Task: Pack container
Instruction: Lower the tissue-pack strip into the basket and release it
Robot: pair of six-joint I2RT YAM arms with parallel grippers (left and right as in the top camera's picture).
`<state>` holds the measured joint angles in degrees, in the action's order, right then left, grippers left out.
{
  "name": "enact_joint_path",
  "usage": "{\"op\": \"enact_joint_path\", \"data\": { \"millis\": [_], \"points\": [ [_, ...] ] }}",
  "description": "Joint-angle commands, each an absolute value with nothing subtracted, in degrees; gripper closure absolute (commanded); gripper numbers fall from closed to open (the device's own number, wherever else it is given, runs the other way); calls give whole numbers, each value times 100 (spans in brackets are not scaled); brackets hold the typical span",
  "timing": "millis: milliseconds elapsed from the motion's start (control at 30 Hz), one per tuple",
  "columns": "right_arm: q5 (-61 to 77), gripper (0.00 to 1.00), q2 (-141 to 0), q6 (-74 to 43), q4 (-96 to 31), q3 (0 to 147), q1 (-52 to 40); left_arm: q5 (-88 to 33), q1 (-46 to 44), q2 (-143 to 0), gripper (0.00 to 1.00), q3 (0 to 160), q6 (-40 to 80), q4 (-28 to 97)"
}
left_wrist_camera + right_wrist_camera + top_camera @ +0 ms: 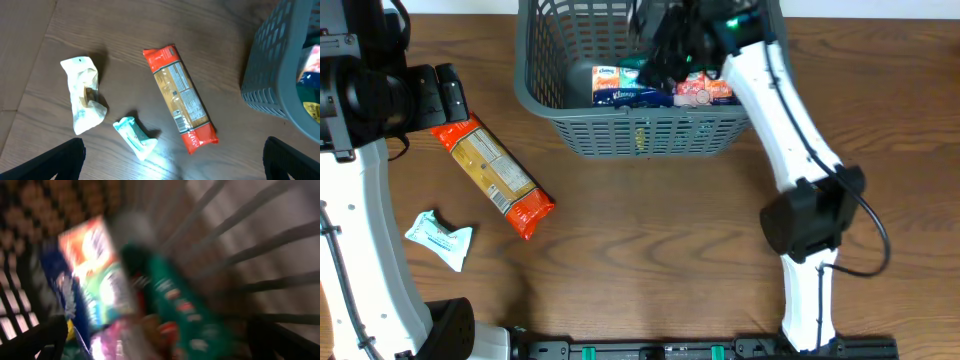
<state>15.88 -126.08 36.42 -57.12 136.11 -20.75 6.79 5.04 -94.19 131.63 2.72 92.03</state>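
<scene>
The container, a dark grey slotted basket, stands at the table's far middle; its corner shows in the left wrist view. Inside lie a blue tissue pack, a red-and-white packet and a green packet. My right gripper is inside the basket, its jaws wide open above these items in a blurred view. My left gripper hovers open over the table by the top end of a long red-and-yellow pasta bag, which also shows in the left wrist view.
A small white-and-teal packet lies on the wood left of the pasta bag, seen in the left wrist view too. A crumpled white pouch lies beside it. The right arm's base stands at the right.
</scene>
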Motion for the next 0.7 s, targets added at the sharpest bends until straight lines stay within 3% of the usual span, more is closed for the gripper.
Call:
{"op": "enact_joint_path", "data": {
  "millis": [0, 167, 267, 467, 667],
  "points": [
    [1428, 1, -11830, 2751, -5701, 14313, -1835, 663, 497, -9450, 1, 13135, 217, 9266],
    [-886, 1, -11439, -375, -6346, 14940, -993, 666, 497, -9448, 1, 13137, 456, 9255],
    [-764, 1, -11264, -1162, -7135, 14960, -248, 646, 510, -9439, 1, 13135, 2008, 9282],
    [-506, 1, -11330, -1369, -8097, 14864, 930, 1026, -38, -9439, 2, 12822, 2842, 8952],
    [-429, 1, -11513, -1363, -8355, 14497, 1566, 794, -110, -9439, 2, 11316, 2936, 8187]
  ]
}}
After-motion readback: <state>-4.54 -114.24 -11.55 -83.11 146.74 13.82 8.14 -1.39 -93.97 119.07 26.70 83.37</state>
